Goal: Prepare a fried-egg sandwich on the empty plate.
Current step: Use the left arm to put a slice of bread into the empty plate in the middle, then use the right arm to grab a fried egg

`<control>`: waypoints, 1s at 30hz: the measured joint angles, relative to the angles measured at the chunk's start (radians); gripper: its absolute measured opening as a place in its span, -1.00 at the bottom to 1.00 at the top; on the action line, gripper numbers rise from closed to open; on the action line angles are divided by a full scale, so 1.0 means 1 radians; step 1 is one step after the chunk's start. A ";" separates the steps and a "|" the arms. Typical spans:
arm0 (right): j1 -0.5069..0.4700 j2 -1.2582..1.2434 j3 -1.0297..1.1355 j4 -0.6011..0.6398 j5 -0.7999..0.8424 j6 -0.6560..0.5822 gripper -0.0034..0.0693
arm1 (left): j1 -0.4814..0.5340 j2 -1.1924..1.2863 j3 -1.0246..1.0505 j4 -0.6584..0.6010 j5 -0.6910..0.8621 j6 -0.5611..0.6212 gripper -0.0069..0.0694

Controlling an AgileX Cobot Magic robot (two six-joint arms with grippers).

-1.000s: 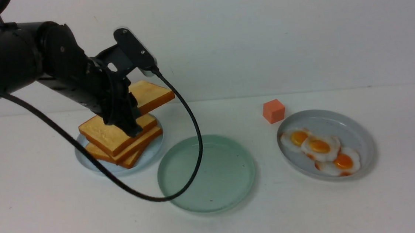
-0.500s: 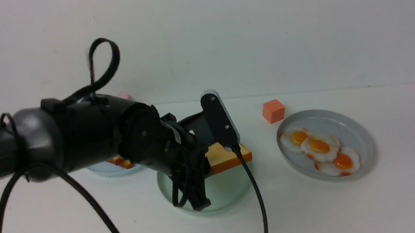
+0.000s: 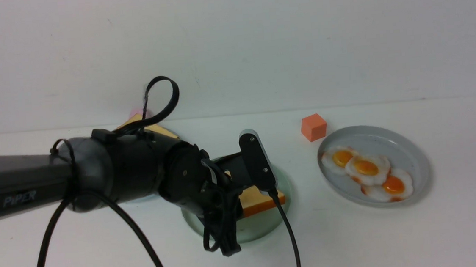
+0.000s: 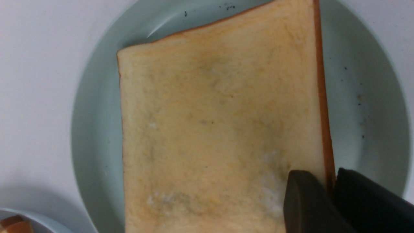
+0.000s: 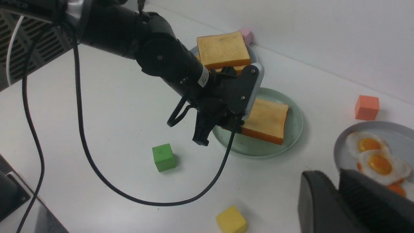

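1. Since a second ago, the toast slice (image 3: 258, 197) has been carried from the toast stack (image 5: 223, 50) across to the mint-green plate (image 3: 258, 227), and it is now seen over the middle of that plate.
2. The left gripper (image 4: 330, 176) is set astride one crust edge of the slice, with a finger on each side. The slice is clamped.
3. The right gripper (image 5: 338, 176) is seen only from its own wrist, away from the slice. Its fingers are drawn nearly together, with nothing between.
4. Three fried eggs (image 3: 366, 166) are seen overlapping on the grey plate (image 3: 409, 145).
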 joint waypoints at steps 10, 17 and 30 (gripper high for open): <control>0.000 0.012 0.000 0.003 0.031 0.013 -0.56 | 0.000 -0.081 0.001 0.001 0.098 -0.089 0.54; 0.000 0.153 0.000 -0.038 0.048 0.040 -0.55 | 0.000 -0.358 0.006 -0.031 0.141 -0.366 0.42; -0.128 0.739 -0.092 -0.176 -0.055 0.139 -0.52 | 0.000 -1.035 0.049 -0.052 0.537 -0.757 -0.85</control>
